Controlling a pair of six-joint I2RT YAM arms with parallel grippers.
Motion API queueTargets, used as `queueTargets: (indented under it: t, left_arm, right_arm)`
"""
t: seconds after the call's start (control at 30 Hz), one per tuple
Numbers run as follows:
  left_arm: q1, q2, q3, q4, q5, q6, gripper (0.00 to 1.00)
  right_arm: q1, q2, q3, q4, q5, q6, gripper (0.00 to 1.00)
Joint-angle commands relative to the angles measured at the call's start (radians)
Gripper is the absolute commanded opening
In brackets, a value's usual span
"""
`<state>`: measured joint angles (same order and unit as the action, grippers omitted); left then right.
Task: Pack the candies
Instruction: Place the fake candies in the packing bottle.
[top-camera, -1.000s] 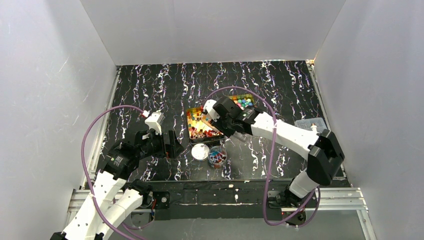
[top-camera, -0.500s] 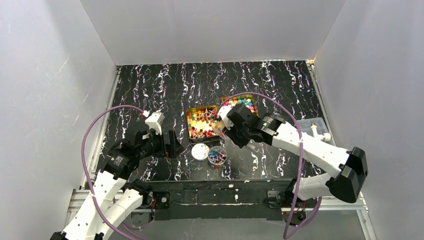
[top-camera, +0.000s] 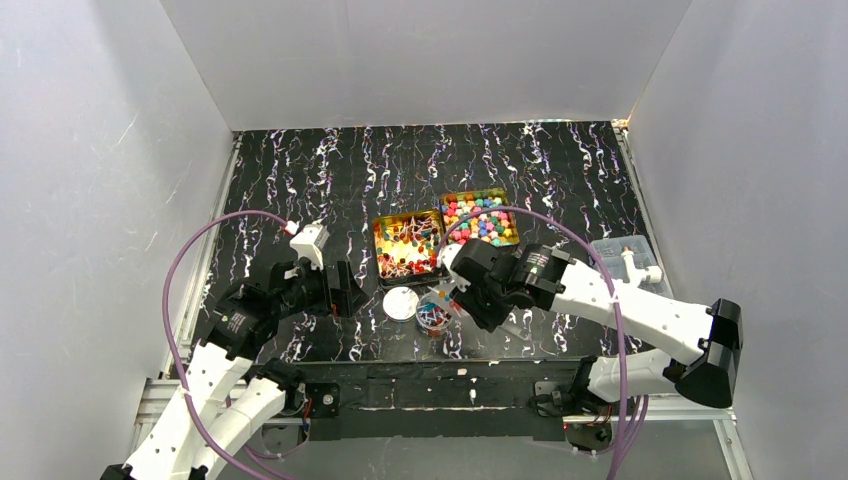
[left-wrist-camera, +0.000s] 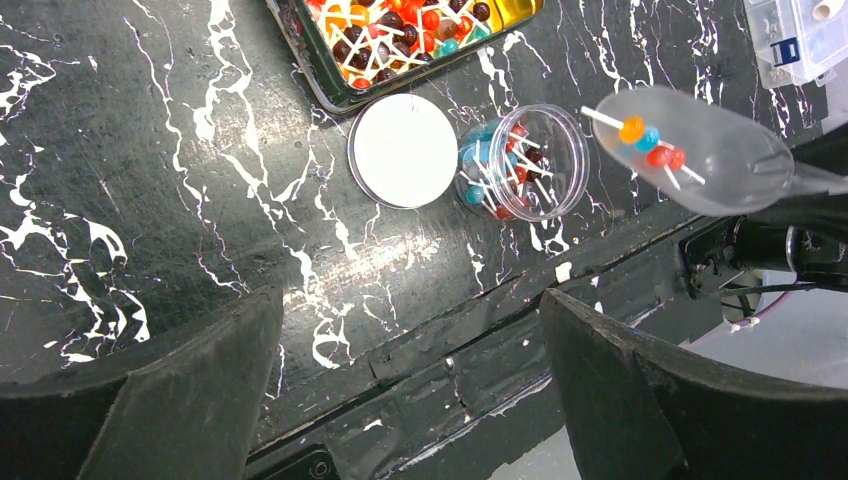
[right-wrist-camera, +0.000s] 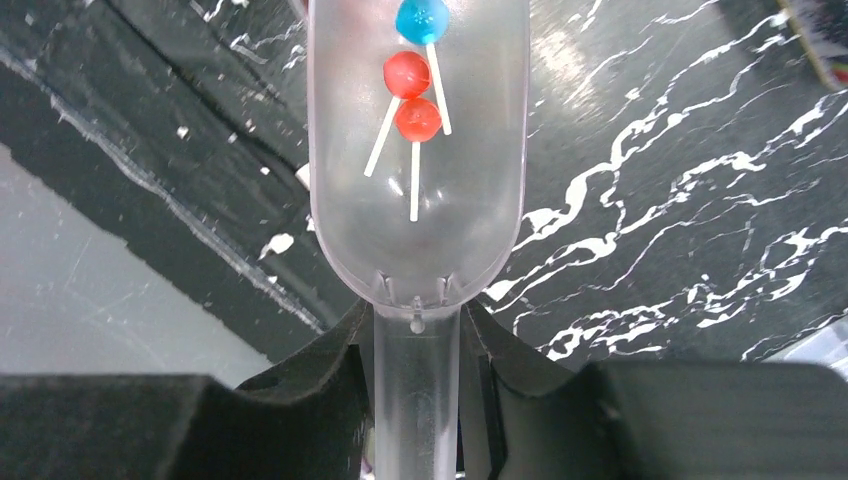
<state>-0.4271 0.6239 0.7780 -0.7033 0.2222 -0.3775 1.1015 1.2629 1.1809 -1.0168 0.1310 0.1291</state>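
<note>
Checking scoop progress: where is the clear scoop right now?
In the left wrist view, the clear scoop hangs just right of the open jar, its handle clamped in the right gripper, a few candies inside.

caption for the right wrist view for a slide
The right gripper holds a clear scoop carrying red and blue candies over the marbled table.

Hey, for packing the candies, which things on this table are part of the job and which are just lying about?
Job: candies; scoop in right hand; open jar; white lid; stick-candy tin; round-candy tin.
Lying about: clear plastic box, right table edge. Left hand empty, open.
</note>
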Motion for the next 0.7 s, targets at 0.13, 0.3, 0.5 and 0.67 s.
queueTargets:
  t: [0.13,0.3,0.5,0.67]
  left_arm:
    - [0.003,-0.016,-0.009,0.005,0.016,0.014,0.99]
    - [0.003,-0.019,-0.009,0.005,0.018,0.013,0.99]
    - [0.003,-0.027,-0.010,0.008,0.024,0.014,0.99]
    - [0.004,-0.029,-0.011,0.008,0.025,0.015,0.99]
  right_arm:
    - [0.104,0.030,0.026,-0.125,0.033,0.137,0.01]
    - [0.113,0.090,0.064,-0.185,0.061,0.170,0.01]
    - [0.116,0.154,0.125,-0.211,0.053,0.170,0.01]
    - [0.116,0.211,0.180,-0.264,0.050,0.167,0.01]
